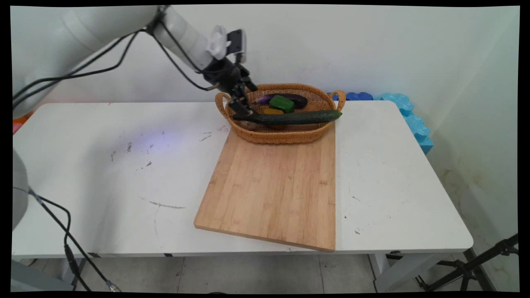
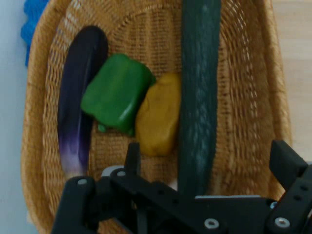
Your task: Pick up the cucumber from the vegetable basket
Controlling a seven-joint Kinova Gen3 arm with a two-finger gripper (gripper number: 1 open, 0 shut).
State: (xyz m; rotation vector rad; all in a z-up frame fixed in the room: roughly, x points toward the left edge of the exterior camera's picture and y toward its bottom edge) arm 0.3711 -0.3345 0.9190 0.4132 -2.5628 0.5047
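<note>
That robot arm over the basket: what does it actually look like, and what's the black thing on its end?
The arm is made of smooth, rounded white tube sections. Thin black cables hang loosely along it, and another trails down at the left edge. Near the wrist sits a small white and grey block. The end piece is the claw: a black two-finger part built from jointed bars with small silver screws.

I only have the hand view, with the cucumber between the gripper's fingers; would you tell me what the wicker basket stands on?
Observer: The wicker basket stands on the far end of a wooden cutting board.
Operator: Does the cucumber lie wholly inside?
Observer: No, the right tip of the cucumber pokes over the rim by the right handle.
Operator: Where is the gripper?
Observer: The gripper is over the basket's left end, beside its left handle.
</note>
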